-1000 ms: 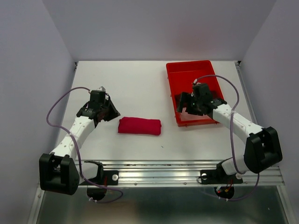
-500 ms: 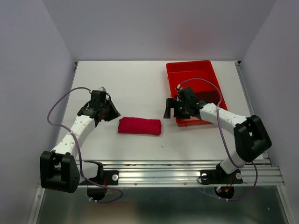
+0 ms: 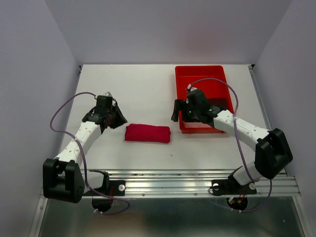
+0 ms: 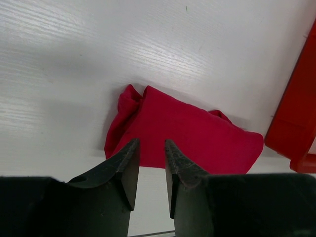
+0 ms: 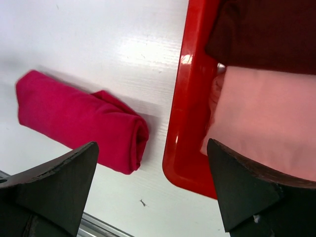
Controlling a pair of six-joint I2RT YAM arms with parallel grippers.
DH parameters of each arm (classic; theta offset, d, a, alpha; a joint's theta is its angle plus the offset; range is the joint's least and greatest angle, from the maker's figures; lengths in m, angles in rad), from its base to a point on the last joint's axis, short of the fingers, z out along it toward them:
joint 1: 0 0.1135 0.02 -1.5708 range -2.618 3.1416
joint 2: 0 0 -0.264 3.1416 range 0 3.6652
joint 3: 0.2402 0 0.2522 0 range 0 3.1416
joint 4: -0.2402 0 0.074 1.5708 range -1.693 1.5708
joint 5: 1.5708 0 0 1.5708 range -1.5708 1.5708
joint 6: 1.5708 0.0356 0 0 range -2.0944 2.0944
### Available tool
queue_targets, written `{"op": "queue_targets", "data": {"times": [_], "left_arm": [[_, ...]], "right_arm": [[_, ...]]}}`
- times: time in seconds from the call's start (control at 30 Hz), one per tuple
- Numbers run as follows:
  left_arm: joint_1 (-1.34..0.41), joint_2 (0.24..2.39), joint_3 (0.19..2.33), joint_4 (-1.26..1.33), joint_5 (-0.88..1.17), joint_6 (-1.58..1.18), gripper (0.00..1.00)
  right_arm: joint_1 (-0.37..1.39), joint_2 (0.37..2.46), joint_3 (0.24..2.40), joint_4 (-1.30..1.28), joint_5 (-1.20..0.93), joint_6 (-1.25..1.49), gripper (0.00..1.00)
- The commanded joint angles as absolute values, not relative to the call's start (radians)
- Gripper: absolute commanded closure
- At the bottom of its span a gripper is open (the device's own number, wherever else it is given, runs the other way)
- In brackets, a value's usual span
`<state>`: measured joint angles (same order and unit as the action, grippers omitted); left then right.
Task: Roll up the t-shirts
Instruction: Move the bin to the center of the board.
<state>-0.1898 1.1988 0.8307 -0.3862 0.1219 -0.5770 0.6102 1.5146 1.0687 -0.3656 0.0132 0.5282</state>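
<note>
White table [image 3: 148,89], rolled crimson t-shirt [image 3: 147,134] lying between left end effector [image 4: 150,145], slightly parted, and right end effector [image 5: 151,144], spread wide

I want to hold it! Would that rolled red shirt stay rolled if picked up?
Probably not fully: the crimson t-shirt is soft cloth, and its loose end could sag open. It looks light. Lying low and flattish, it would likely slide, not tip.
</note>
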Motion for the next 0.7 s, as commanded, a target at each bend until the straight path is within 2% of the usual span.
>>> {"op": "queue_targets", "data": {"times": [0.0, 0.17, 0.2, 0.27, 0.4, 0.47, 0.57, 0.67], "left_arm": [[-0.192, 1.213, 0.844, -0.368, 0.113, -0.560, 0.62], [-0.192, 1.210, 0.850, -0.368, 0.101, -0.565, 0.61], [-0.190, 1.212, 0.851, -0.368, 0.101, -0.565, 0.56], [-0.189, 1.215, 0.851, -0.367, 0.101, -0.566, 0.55], [-0.189, 1.226, 0.838, -0.353, 0.100, -0.568, 0.44], [-0.189, 1.245, 0.813, -0.339, 0.091, -0.568, 0.33], [-0.186, 1.308, 0.775, -0.319, 0.087, -0.569, 0.30], [-0.186, 1.350, 0.730, -0.281, 0.116, -0.587, 0.32]], "right_arm": [[0.614, 1.401, 1.077, -0.397, 0.130, 0.586, 0.04], [0.702, 1.313, 0.970, -0.354, 0.107, 0.722, 0.04], [0.724, 1.307, 0.932, -0.325, 0.115, 0.768, 0.04], [0.787, 1.307, 0.898, -0.283, 0.135, 0.822, 0.04], [0.862, 1.365, 0.920, -0.264, 0.162, 0.845, 0.04], [0.885, 1.396, 0.936, -0.259, 0.178, 0.844, 0.04], [0.885, 1.416, 0.962, -0.258, 0.179, 0.833, 0.04], [0.885, 1.417, 0.980, -0.262, 0.189, 0.821, 0.03]]}}
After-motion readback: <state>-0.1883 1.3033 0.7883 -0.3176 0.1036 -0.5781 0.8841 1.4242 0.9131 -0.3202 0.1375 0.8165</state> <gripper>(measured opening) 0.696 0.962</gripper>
